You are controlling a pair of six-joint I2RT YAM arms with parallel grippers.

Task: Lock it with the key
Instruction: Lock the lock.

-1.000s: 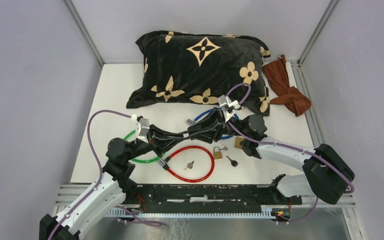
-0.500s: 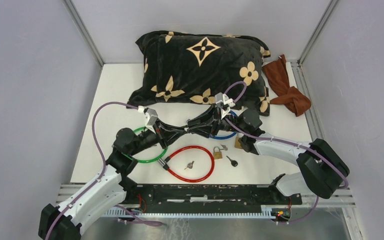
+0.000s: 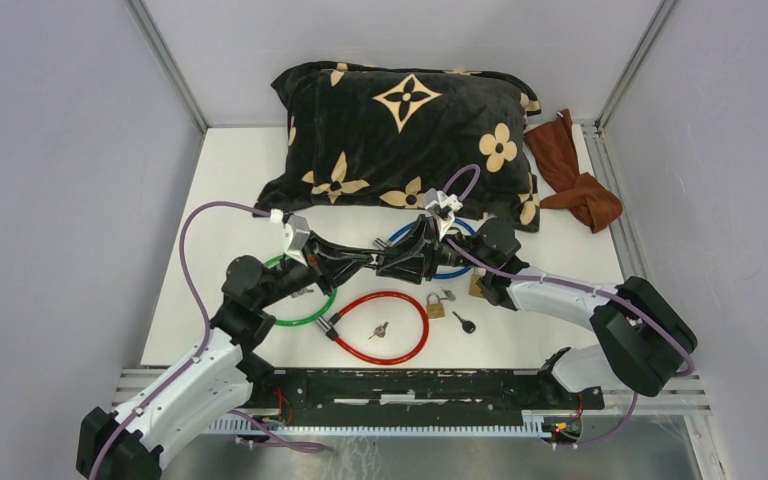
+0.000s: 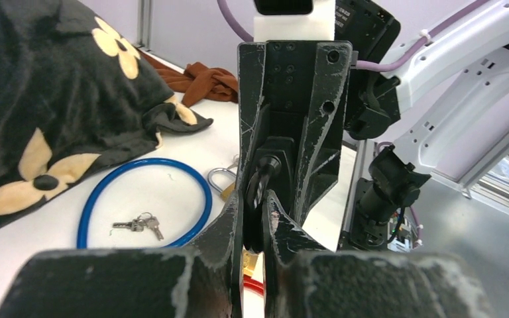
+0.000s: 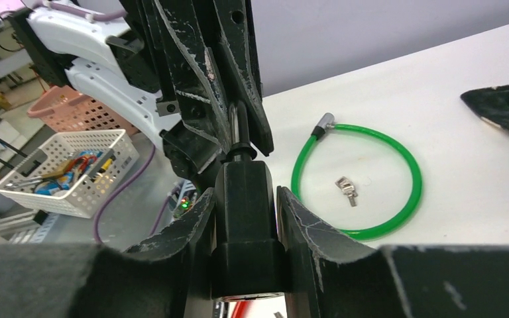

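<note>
Top external showed the left arm coming in from the lower left over a green cable point(image 3: 310, 320) lying as a loop on the table point(image 3: 230, 190). Its left gripper point(image 3: 368, 264) met the right gripper point(image 3: 396, 260) nose to nose above the middle of the table.

The left wrist view showed the left gripper's jaws clenched on the round black head of the key point(image 4: 260, 182), which stood edge-on between the fingers and pointed into the face of the right gripper.

The right wrist view showed the right gripper's jaws clamped on either side of a black lock point(image 5: 245, 225). The key's shaft met the end of the lock, straight ahead. How deep it sat could not be told. Both key and lock were held off the table.

A red cable point(image 3: 390, 293) lay as a loop below the two grippers, with a loose key point(image 3: 378, 329) inside it. A blue cable point(image 4: 149, 159) lay as a loop under the right gripper, with a small key bunch point(image 4: 139, 224) inside it.

Right of the red cable sat a brass padlock point(image 3: 435, 306). A dark pillow point(image 3: 400, 120) with tan flowers lay at the back of the table. A brown cloth point(image 3: 575, 180) lay just beside the pillow, at the far right.
</note>
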